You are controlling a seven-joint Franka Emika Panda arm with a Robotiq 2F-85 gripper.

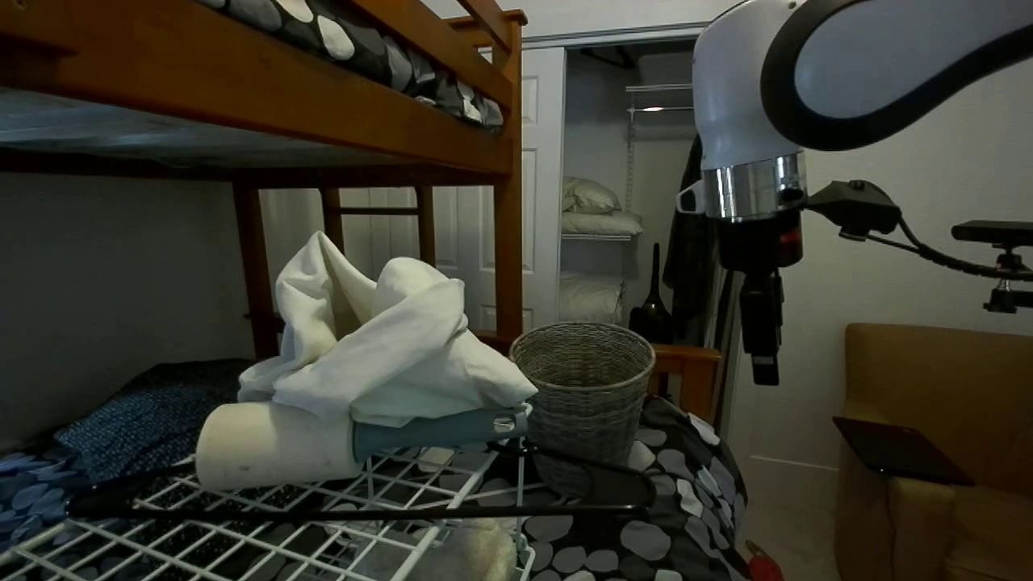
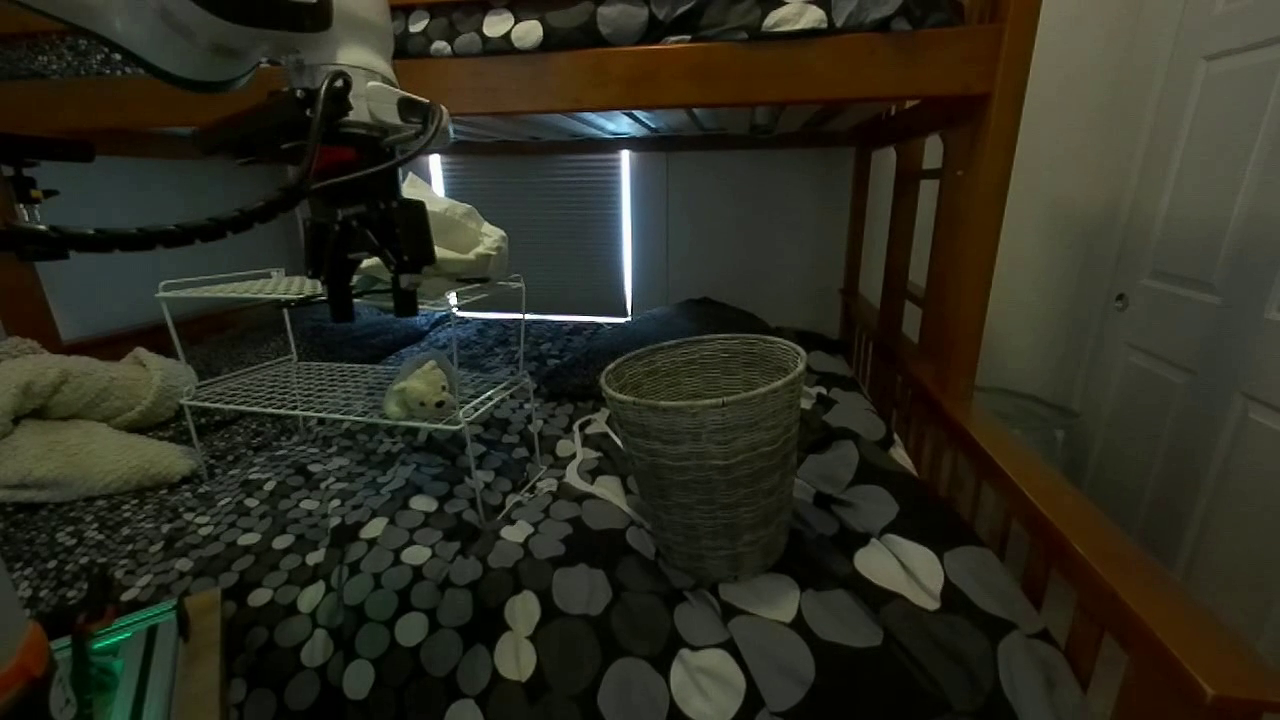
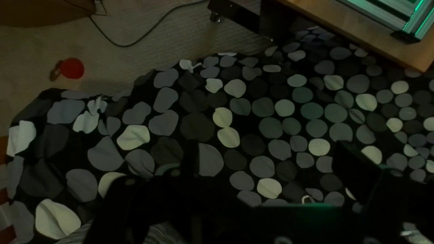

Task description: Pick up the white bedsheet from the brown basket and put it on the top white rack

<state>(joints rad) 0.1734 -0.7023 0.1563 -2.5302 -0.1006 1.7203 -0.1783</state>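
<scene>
Set apart at the jaws, with dotted bedspread [image 3: 252,125] showing through the gap in the wrist view. Pointed downward beneath the arm [image 1: 746,89], well apart from the sheet [image 1: 387,355], though crossing in front of the rack [image 2: 270,388] in an exterior view. For the sheet: located on the top tier of the rack, out of the basket [image 2: 710,470], and heaped loosely over a white roll [image 1: 274,448] and a teal piece [image 1: 444,430]; cannot tell whether touching the wires. On the same tier: a black hanger [image 1: 363,512], lying flat with one end extending past the edge. On the lower tier: a toy bear [image 2: 422,393]. For the basket: stood upright on the bedspread, just beside the rack, mouth up. On the rack's opposite side: a cream blanket [image 2: 90,455], bunched up. Farther out: the upper bunk [image 2: 700,78] overhead, an armchair [image 1: 928,371] with a dark panel [image 1: 900,452] at the armrest, pillows [image 1: 601,223] on a closet shelf [image 1: 597,237], and, on the carpet [image 3: 112,64], a red object [image 3: 72,67] and a cable [image 3: 145,36].
</scene>
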